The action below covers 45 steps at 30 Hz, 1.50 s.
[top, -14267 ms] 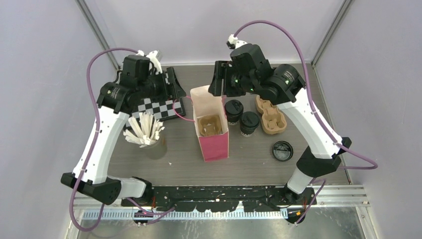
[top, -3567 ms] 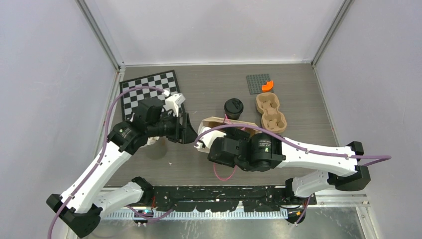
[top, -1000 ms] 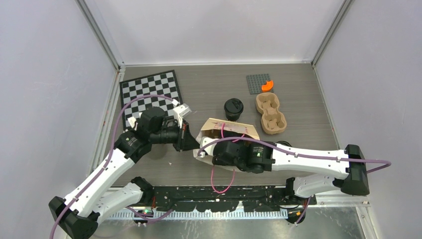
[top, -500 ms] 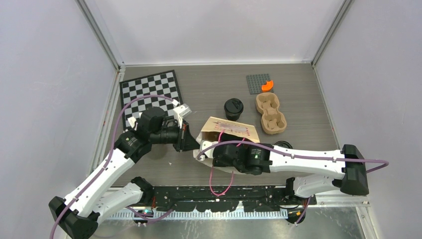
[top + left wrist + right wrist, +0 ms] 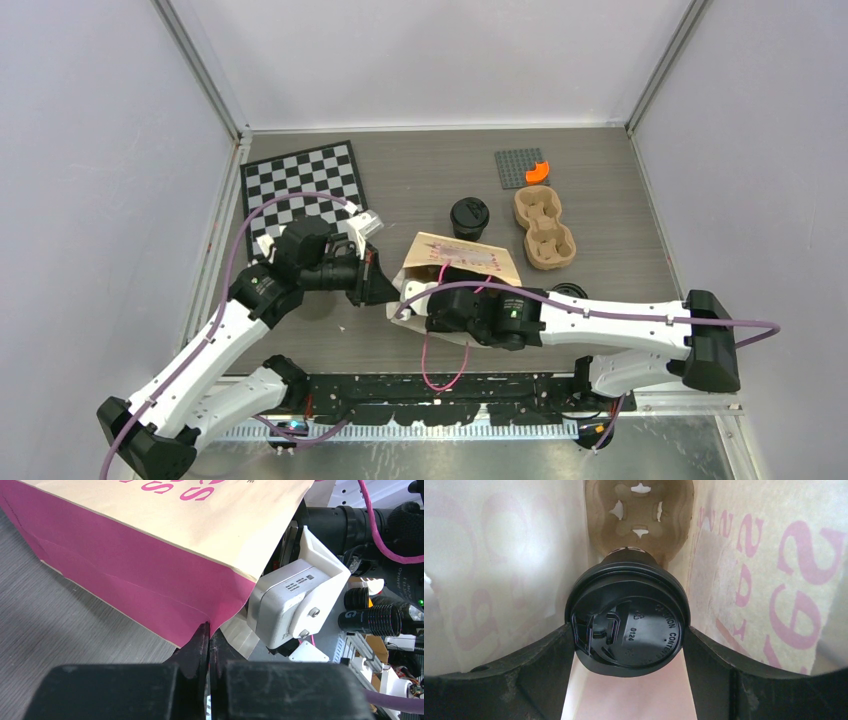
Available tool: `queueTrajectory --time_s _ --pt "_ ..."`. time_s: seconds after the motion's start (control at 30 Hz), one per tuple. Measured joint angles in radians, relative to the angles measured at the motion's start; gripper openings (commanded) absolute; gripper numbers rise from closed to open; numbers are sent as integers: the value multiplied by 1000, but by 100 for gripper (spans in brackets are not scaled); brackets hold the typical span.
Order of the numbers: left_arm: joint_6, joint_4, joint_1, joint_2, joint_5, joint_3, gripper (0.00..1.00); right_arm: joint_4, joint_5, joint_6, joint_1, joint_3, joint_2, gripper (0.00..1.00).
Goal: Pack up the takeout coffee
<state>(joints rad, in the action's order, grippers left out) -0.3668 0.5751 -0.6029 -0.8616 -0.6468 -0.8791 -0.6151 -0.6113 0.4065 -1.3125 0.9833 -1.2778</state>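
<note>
A pink and cream paper bag lies tipped over at mid table with its mouth toward the arms. My left gripper is shut on the bag's pink rim edge. My right gripper reaches inside the bag, shut on a takeout coffee cup by its black lid. The cup's base points at the brown carrier at the bag's bottom. In the top view the right gripper's fingers are hidden in the bag. A second lidded coffee cup stands on the table just behind the bag.
An empty brown cup carrier lies right of the bag. Behind it is a grey baseplate with an orange piece. A checkerboard mat lies at the back left. A loose black lid peeks out behind my right arm.
Over the last second both arms and the bag have barely shifted. Long before, the bag stood upright with both cups beside it; now it is tipped and one cup is inside it.
</note>
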Motion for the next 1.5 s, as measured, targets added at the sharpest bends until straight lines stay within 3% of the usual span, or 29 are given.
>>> queueTrajectory --time_s 0.5,0.8,1.5 --pt "4 5 0 1 -5 0 0 -74 -29 63 4 -5 125 78" --pt "10 -20 0 43 -42 50 1 -74 -39 98 4 -89 148 77" --pt "103 -47 0 53 -121 83 2 26 -98 164 4 -158 156 77"
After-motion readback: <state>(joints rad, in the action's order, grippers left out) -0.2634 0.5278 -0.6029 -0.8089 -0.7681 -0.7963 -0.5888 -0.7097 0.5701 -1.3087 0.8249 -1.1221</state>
